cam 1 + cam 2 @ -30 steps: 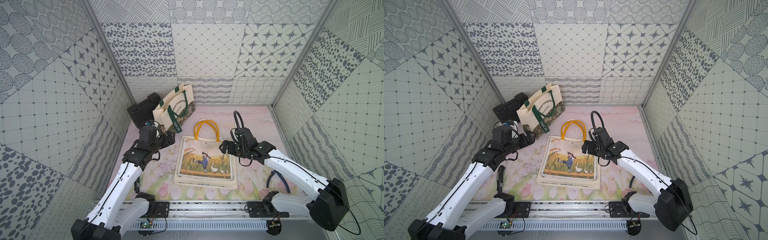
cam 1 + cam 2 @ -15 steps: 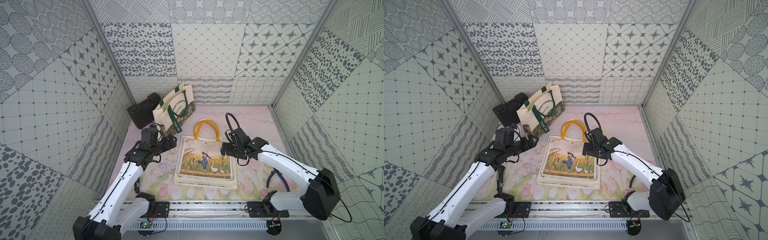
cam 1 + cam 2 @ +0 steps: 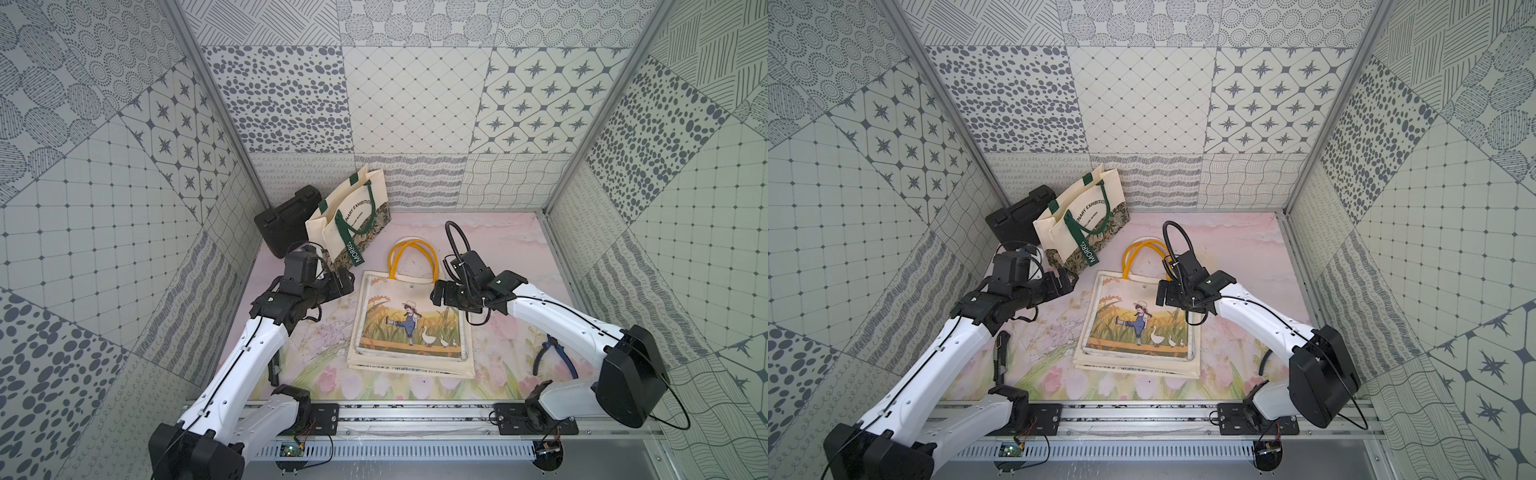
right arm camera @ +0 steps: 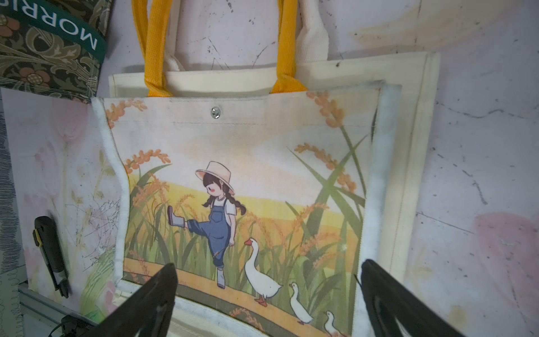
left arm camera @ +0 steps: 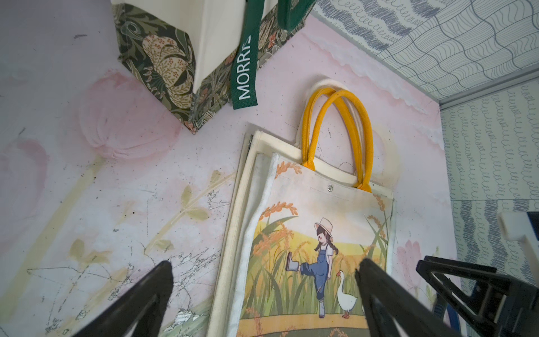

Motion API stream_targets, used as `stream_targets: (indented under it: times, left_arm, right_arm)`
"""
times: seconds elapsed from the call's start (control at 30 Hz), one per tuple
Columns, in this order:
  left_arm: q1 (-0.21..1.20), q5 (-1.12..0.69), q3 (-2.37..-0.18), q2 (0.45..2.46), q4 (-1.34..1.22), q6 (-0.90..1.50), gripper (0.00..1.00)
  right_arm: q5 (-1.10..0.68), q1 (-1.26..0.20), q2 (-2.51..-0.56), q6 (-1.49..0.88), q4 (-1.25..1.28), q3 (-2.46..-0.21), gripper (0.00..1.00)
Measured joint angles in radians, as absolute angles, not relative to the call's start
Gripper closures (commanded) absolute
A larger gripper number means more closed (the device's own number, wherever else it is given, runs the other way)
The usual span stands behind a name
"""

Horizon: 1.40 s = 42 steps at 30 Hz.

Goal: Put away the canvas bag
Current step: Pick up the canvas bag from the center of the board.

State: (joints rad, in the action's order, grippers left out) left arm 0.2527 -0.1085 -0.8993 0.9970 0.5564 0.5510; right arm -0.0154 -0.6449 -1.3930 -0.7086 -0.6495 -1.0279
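Lying flat mid-worktop (image 3: 498, 249): printed canvas bag (image 3: 411, 328), girl-and-geese side up, yellow handles (image 3: 413, 257) pointing to the back wall, stacked on a plain cream bag (image 4: 420, 146). Left tool (image 3: 343, 282) spread apart, holding nothing, just beside the bag's upper left corner. Right tool (image 3: 436, 293) spread apart too, empty, over the upper right corner. Standing Morris tote (image 3: 345, 216) with green straps at back left, black case (image 3: 282, 222) behind it. Blue-handled pliers (image 3: 557, 357) front right, near the right arm.
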Motion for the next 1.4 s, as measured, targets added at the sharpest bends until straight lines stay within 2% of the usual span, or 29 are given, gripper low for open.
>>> stream_targets:
  times: [0.2,0.5,0.97,1.4]
  left_arm:
    - [0.239,-0.015,-0.942,1.026,0.559,0.502,0.00]
    - [0.127,-0.029,-0.877,1.022,0.412,0.400,0.00]
    - [0.078,-0.108,-0.722,1.219,-0.126,0.135,0.00]
    - [0.025,-0.126,-0.737,1.320,-0.398,-0.003,0.00]
  right_arm:
    - [-0.024,-0.645,-1.370,-0.696,-0.619,-1.017,0.01]
    - [-0.062,-0.647,-1.349,-0.699,-0.574,-0.972,0.01]
    - [-0.079,-0.647,-1.351,-0.727,-0.517,-0.940,0.01]
    - [-0.094,-0.632,-1.351,-0.726,-0.512,-0.910,0.01]
